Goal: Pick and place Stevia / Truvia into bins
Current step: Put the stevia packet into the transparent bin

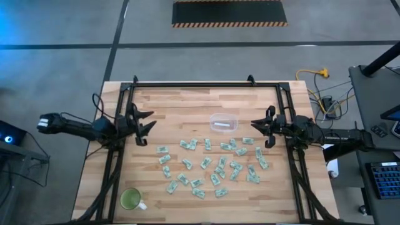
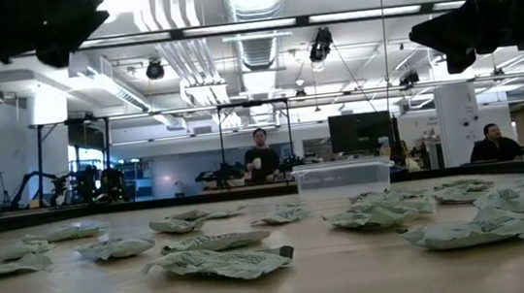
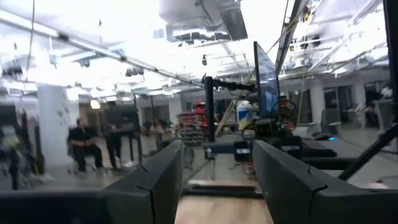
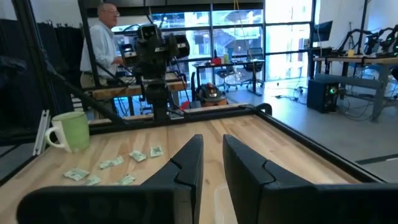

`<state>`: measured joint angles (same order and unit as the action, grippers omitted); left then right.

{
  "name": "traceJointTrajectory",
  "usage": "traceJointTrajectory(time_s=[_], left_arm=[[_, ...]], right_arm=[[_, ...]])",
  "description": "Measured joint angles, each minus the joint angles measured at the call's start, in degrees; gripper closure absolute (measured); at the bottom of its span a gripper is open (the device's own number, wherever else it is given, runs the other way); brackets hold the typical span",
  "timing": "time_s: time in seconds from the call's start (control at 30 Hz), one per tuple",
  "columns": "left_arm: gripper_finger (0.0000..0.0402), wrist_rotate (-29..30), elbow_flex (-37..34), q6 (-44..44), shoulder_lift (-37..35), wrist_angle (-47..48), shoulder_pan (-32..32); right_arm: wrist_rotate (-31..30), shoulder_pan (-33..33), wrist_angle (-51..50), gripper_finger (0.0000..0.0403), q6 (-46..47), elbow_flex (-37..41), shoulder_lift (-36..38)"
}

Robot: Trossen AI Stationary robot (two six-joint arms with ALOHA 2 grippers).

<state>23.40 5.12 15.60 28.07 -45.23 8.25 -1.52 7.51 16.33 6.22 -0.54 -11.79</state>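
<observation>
About two dozen pale green and white sachets (image 1: 212,164) lie flat and scattered on the wooden table, in its middle and right part; they also show in the low view (image 2: 220,261) and the right wrist view (image 4: 112,163). The clear shallow bin (image 1: 223,122) stands on the table just beyond them, with a white label in it; it also shows in the low view (image 2: 341,175). My left gripper (image 1: 145,125) hovers open at the table's left side, its fingers partly apart (image 3: 217,149). My right gripper (image 1: 255,132) hovers at the right side, right of the bin, open by a narrow gap (image 4: 212,140). Both are empty.
A green cup with a handle (image 1: 131,199) stands near the table's front left corner and shows in the right wrist view (image 4: 71,130). A black metal frame (image 1: 206,84) runs along the table's edges. People (image 2: 262,161) are in the room beyond the table.
</observation>
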Motion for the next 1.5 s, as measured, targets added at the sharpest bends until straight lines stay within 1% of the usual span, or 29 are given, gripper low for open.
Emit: traceJointTrajectory(time_s=[0.1,0.27,0.43,0.5,0.67,0.83,0.9,1.03,1.17,1.27,1.4,1.5], left_arm=[[0.0223,0.0,3.5,5.2,5.3,-4.1,0.0],[0.0223,0.0,9.4,12.2,15.4,-4.2,0.0],[0.0223,0.0,14.5,13.7,22.7,-3.3,0.0],[0.0223,0.0,16.6,13.7,24.7,-4.7,0.0],[0.0223,0.0,19.4,13.7,29.3,-3.4,0.0],[0.0223,0.0,20.6,13.8,30.3,-3.8,0.0],[0.0223,0.0,20.6,13.8,30.1,-3.9,0.0],[0.0223,0.3,20.4,13.8,28.6,-4.0,0.0],[0.0223,0.6,20.0,13.9,27.5,-3.8,0.0],[0.0223,0.6,19.6,13.8,27.2,-3.8,0.0],[0.0223,0.6,19.0,13.8,27.4,-3.3,0.0],[0.0223,0.8,18.7,13.4,27.4,-0.6,0.0]], right_arm=[[0.0,0.0,1.0,0.0349,1.2,0.0,0.0],[0.3,0.0,4.8,0.0349,2.6,0.0,0.0],[0.9,0.0,12.6,0.0349,-1.5,0.0,0.1],[2.1,0.0,16.1,0.0349,-4.4,0.0,0.0],[4.3,0.0,23.9,0.0349,-10.8,0.0,0.0],[6.5,0.0,29.7,0.0349,-14.2,-0.1,0.0],[6.5,0.0,29.4,0.0349,-13.9,-1.2,0.0],[6.5,0.0,24.3,0.0349,-13.9,-6.3,-0.9],[6.5,0.0,15.1,0.0349,-13.8,-13.9,-4.3],[6.5,0.0,6.9,0.0349,-13.7,-19.9,-8.4],[6.5,0.0,-6.6,0.0349,-13.4,-27.8,-14.8],[6.5,0.0,-17.4,0.0349,-11.6,-33.5,-20.4]])
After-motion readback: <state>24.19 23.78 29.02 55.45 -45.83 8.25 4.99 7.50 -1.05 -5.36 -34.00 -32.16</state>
